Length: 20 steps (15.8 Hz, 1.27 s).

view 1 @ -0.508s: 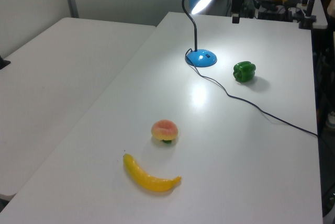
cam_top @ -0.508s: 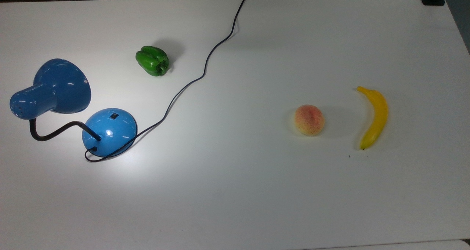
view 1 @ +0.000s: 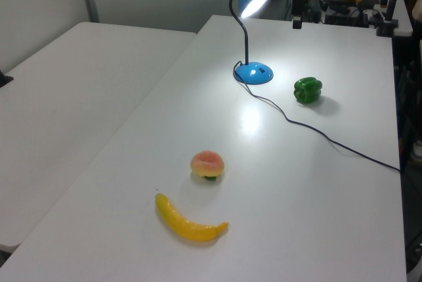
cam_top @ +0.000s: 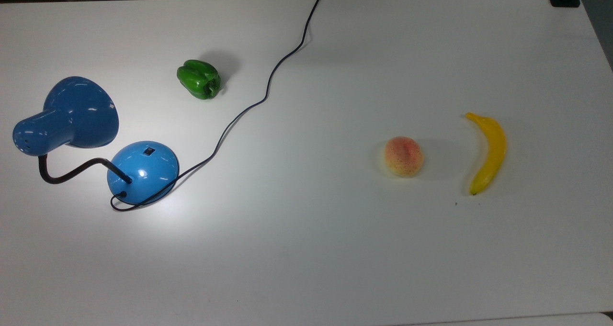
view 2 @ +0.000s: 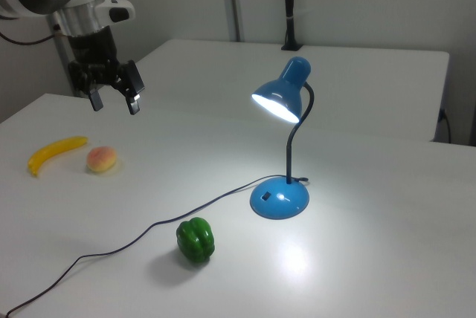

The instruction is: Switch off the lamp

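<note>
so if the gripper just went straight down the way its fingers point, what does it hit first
Probably bare table. In the right view the open gripper points down, hanging nearer the camera than the peach and banana. Exact depth is unclear, so the cord cannot be ruled out.

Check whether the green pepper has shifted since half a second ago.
No. In the top view the green pepper sits at the same spot beside the cord and above the lamp base.

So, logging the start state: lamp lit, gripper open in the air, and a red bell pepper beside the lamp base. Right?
Nearly: the bell pepper is green, as the right view shows. The lamp is lit and the gripper hangs open above the table.
</note>
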Each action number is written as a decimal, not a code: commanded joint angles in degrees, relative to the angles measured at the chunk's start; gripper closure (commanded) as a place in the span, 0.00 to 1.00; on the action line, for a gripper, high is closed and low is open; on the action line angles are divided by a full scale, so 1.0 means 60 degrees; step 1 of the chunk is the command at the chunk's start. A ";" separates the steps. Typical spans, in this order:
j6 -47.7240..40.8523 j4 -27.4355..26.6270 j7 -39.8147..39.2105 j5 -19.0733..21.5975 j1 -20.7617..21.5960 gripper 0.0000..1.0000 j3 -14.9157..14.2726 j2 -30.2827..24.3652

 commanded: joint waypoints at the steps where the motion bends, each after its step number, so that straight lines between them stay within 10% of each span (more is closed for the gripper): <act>1: -0.0319 0.0071 0.0088 0.0104 0.0032 0.00 -0.0059 -0.0027; 4: -0.0553 0.0056 0.0044 0.0104 0.0032 0.02 -0.0045 -0.0027; 8: -0.0553 0.0056 -0.0190 0.0133 0.0032 0.94 -0.0074 -0.0042; 9: -0.0553 0.0056 -0.0190 0.0133 0.0032 1.00 -0.0074 -0.0042; 20: -0.0437 -0.0017 -0.0190 0.0090 0.0003 1.00 -0.0088 0.0017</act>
